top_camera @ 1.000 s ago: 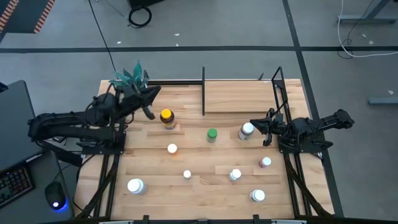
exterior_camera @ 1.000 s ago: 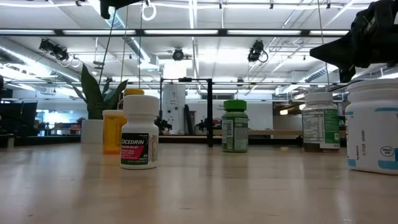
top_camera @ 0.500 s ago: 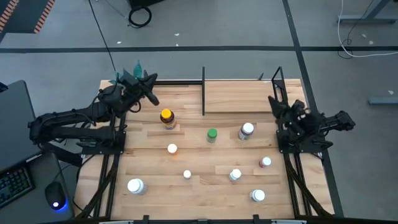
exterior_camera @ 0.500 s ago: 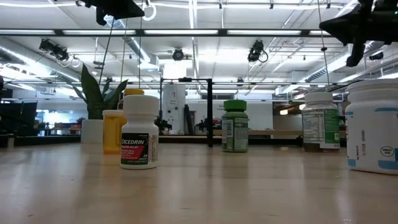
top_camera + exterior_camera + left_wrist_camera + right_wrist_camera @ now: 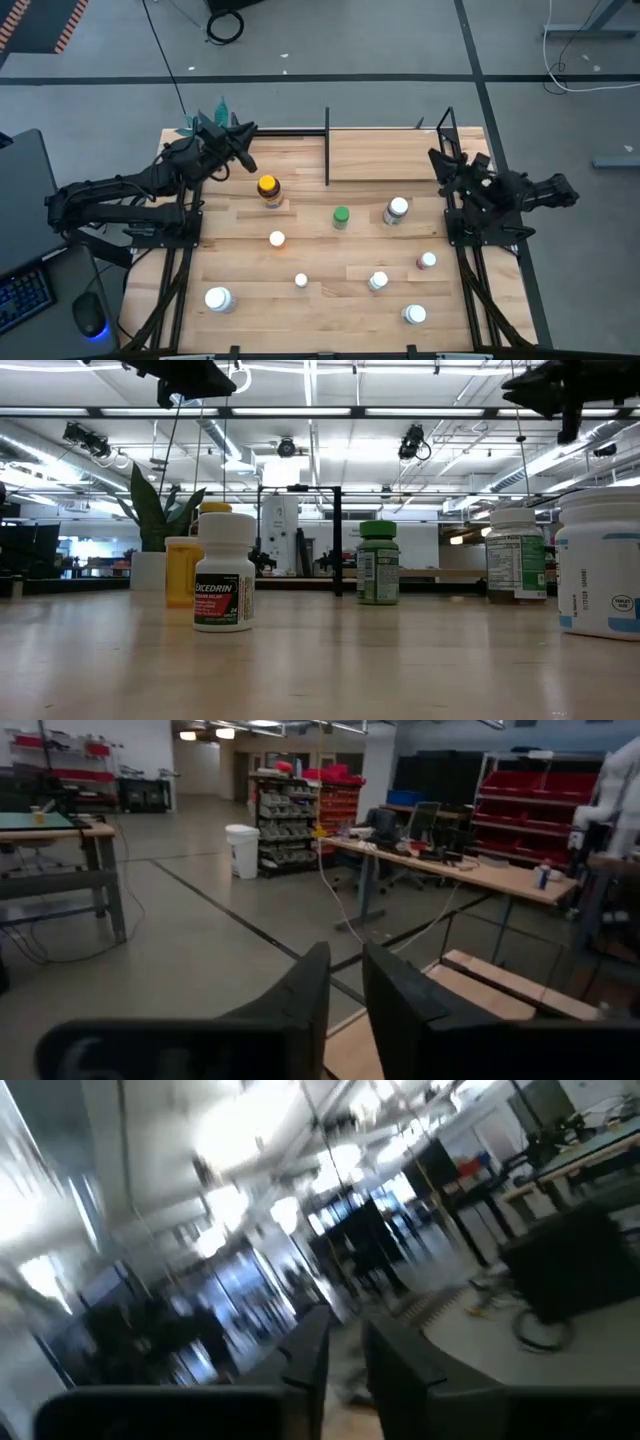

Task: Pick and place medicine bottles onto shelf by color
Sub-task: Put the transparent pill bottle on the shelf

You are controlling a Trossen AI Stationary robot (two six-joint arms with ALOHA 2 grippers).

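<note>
Plainly, medicine bottles (image 5: 341, 217) stand upright, caps skyward.

We can read "EXCEDRIN" on the label of the white bottle (image 5: 224, 572) nearest the low camera. The green-capped bottle (image 5: 378, 564) and the white bottles at right carry print that seems too small to read.
</note>
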